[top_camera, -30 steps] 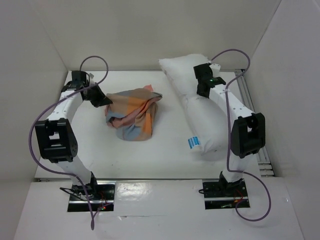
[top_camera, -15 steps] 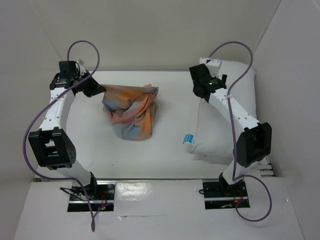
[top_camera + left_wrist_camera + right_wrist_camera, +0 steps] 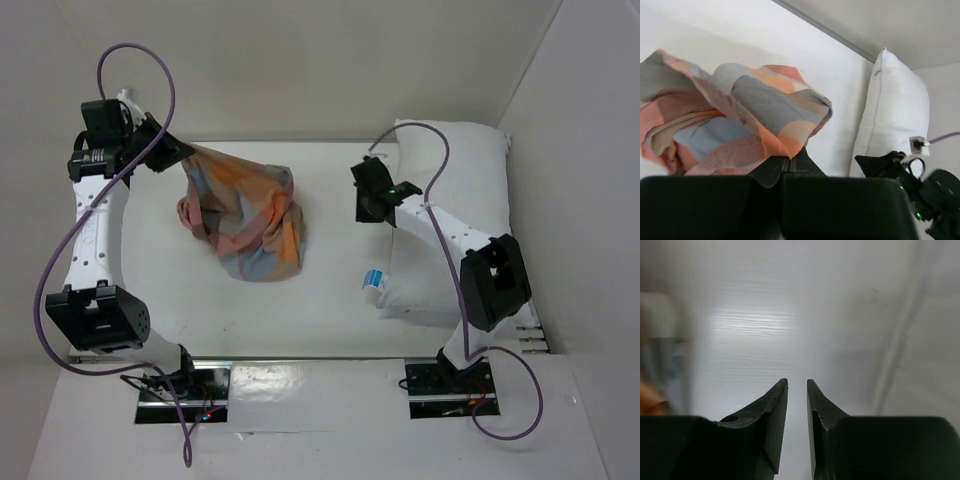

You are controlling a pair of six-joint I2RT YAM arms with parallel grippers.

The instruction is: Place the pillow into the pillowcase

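Note:
The pillowcase (image 3: 245,215), in orange, blue and grey checks, hangs bunched from my left gripper (image 3: 168,152), its lower part resting on the table. My left gripper is shut on a fold of its edge, as the left wrist view (image 3: 788,158) shows, with the pillowcase (image 3: 735,120) spread above it. The white pillow (image 3: 455,200) lies at the right, against the side wall, its blue label (image 3: 374,280) at the near left corner. It also shows in the left wrist view (image 3: 895,110). My right gripper (image 3: 366,203) is just left of the pillow, narrowly open and empty (image 3: 797,382).
White walls close in the table (image 3: 330,300) at the back, left and right. A metal rail (image 3: 530,330) runs along the right edge behind the pillow. A blurred bit of the pillowcase (image 3: 655,390) sits at the left of the right wrist view.
My left gripper rose and moved back-left, lifting the pillowcase. The pillow swung flat toward the right wall. My right gripper let go of it and moved left and nearer.

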